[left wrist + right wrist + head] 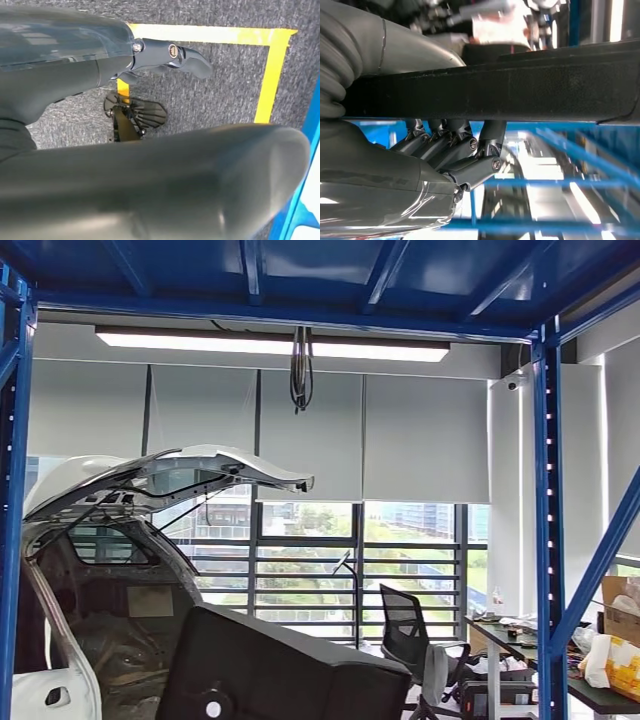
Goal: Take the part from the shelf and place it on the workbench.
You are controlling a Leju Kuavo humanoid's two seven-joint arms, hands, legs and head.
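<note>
In the head view we see a large black flat part (279, 670) low in the picture, tilted, with one end higher at the left and its upper edge running down to the right. Behind it stands a white car body (90, 570) with its rear hatch (189, 472) raised, and all of this is framed by the blue shelf frame (549, 520). At the right there is a dark workbench (604, 698) with a cardboard box (620, 612) and some white and yellow packages (613, 660) on it; the part is well apart from this bench. Near the window stands a black office chair (404, 635). In the right wrist view our right hand (463, 155) grips the black part (501, 92): the dark fingers (491, 137) reach up against one face of the panel, and the thick grey thumb lies on the other side of it. In the left wrist view our left hand (166, 55) has one dark finger stretched out straight over the grey carpet (226, 80) with yellow tape lines (270, 70). A wide dark rounded surface crosses the view near the hand, but we cannot tell whether this hand holds anything.
</note>
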